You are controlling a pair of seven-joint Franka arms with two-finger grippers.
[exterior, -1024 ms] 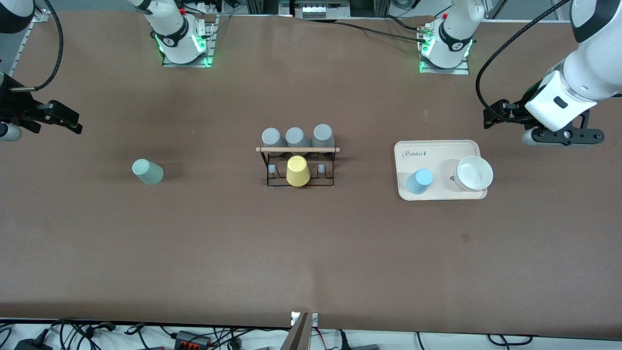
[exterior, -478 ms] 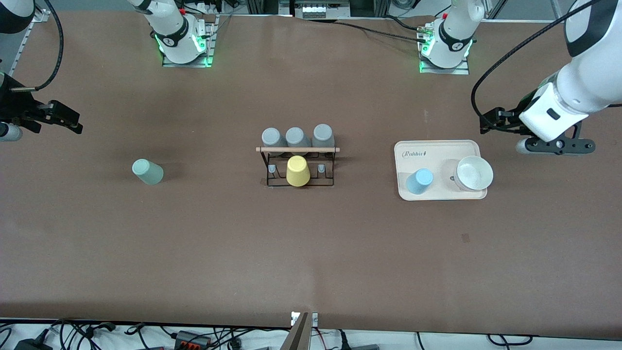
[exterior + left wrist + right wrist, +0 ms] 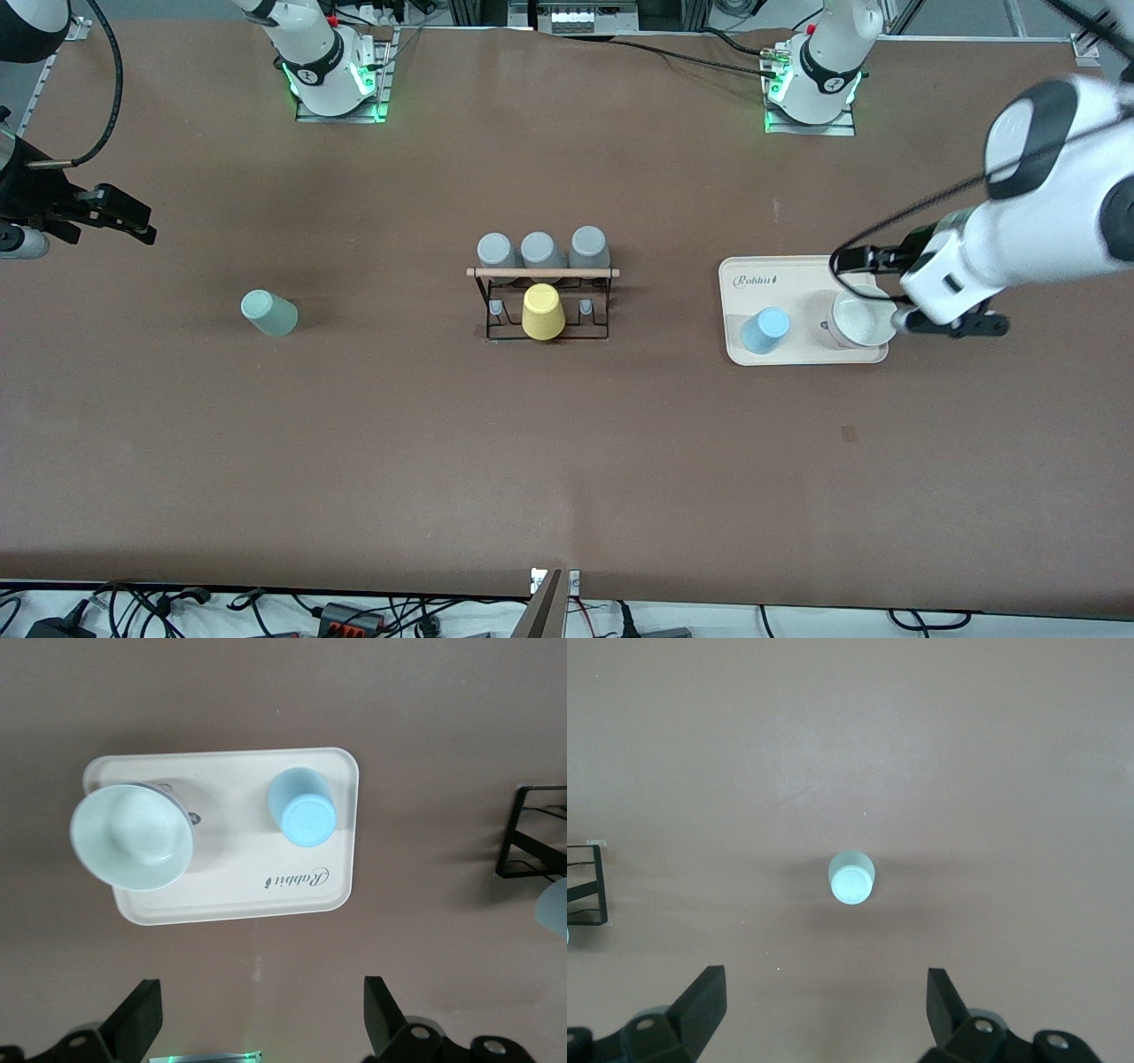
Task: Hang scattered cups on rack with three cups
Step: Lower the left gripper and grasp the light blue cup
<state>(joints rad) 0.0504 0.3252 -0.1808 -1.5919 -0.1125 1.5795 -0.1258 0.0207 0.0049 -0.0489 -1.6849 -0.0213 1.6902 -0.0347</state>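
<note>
Left gripper (image 3: 257, 1028), fingers spread and empty, hovers above the cream tray (image 3: 802, 268) holding the pale blue cup (image 3: 765, 330); right gripper (image 3: 824, 1014) hangs spread above the table by the sage green cup (image 3: 268, 313).

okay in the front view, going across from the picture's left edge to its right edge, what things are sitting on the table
Sage green cup → rack carrying the yellow cup → cream tray, with the pale blue cup then the white bowl on it.

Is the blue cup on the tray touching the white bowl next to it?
Apart. The left wrist view shows a bare strip of tray between the blue cup and the white bowl.
</note>
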